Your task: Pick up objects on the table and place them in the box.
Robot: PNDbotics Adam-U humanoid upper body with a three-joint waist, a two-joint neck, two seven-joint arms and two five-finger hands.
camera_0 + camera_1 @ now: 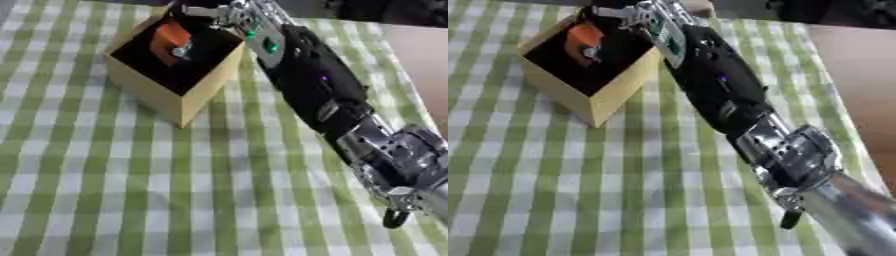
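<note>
Reaching over the box [179, 102] near the table's [105, 200] far edge, right hand [197, 11] above an orange object [171, 37]; grasp state impossible to tell. Risk: forearm nudging the rim and shifting the box.

Bright even light, soft overall blur, box [175, 97] interior dark with shadow, glare on silver arm joint [398, 152] nearest the camera

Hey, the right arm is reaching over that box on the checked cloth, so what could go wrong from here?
1. The forearm crosses above the box's right corner; pulling back low might catch the rim and shift or tip the box.
2. The orange object sits inside near the robot hand; if a finger is caught on it, withdrawing could drag it back out. Whether the robot hand has let go cannot be seen.
</note>
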